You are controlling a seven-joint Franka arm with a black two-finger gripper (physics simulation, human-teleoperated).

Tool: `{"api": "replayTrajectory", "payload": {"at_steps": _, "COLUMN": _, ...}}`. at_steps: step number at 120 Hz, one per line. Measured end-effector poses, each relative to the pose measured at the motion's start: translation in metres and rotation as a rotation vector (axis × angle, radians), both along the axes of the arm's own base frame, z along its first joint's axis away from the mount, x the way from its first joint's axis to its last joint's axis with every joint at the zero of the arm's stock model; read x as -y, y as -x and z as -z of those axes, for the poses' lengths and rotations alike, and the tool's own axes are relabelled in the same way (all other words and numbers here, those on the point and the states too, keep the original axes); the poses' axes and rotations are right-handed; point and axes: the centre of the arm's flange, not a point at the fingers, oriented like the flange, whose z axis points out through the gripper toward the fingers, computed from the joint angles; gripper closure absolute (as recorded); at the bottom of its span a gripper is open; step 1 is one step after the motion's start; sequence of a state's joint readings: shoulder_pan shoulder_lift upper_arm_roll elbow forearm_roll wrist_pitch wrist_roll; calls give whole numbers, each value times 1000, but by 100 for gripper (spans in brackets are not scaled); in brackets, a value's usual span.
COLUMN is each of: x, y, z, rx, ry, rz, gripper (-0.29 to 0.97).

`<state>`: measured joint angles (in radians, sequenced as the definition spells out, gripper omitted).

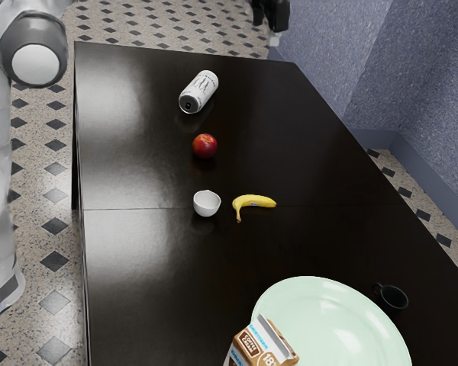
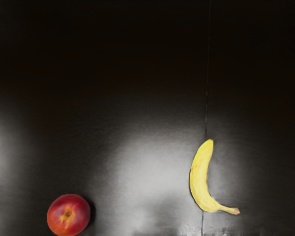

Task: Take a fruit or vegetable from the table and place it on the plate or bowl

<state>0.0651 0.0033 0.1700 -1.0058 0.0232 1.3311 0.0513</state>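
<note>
A dark, glossy table (image 1: 137,267) is seen from the side, with the white Franka arm (image 1: 8,114) standing at the exterior view's left and its black gripper (image 1: 272,15) held high above the table's far edge, cut off by the top of the picture; whether the jaws are apart or together cannot be told. Nothing is seen to be held. A red apple (image 1: 204,145) is set near the middle of the table, with a white can (image 1: 198,91) lying on its side just beyond it. Nearer the camera, a small white bowl (image 1: 207,203) is placed just beside a yellow banana (image 1: 252,203), the two apart, the banana on the exterior view's right. A large pale green plate (image 1: 343,320) is found at the near corner, well apart from both fruits, with a brown-and-white carton (image 1: 263,345) at its rim and a black mug (image 1: 391,296) just beside it on the exterior view's right. From the wrist camera, the apple (image 2: 68,215) and the banana (image 2: 202,179) are shown lying apart on the table, the banana along a seam (image 2: 206,73) in its top.
</note>
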Motion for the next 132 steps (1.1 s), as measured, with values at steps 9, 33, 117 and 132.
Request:
{"api": "replayTrajectory", "payload": {"at_steps": 9, "x": 108, "y": -67, "z": 55, "rx": -109, "ry": -23, "rz": 204, "gripper": 2}}
{"api": "replayTrajectory", "payload": {"at_steps": 33, "x": 224, "y": -73, "z": 86, "rx": -197, "ry": -92, "rz": 390, "gripper": 2}}
{"api": "replayTrajectory", "payload": {"at_steps": 117, "x": 53, "y": -146, "z": 226, "rx": -396, "ry": 67, "rz": 96, "gripper": 2}}
{"api": "replayTrajectory", "payload": {"at_steps": 132, "x": 32, "y": -97, "z": 233, "rx": -431, "ry": 122, "rz": 65, "gripper": 2}}
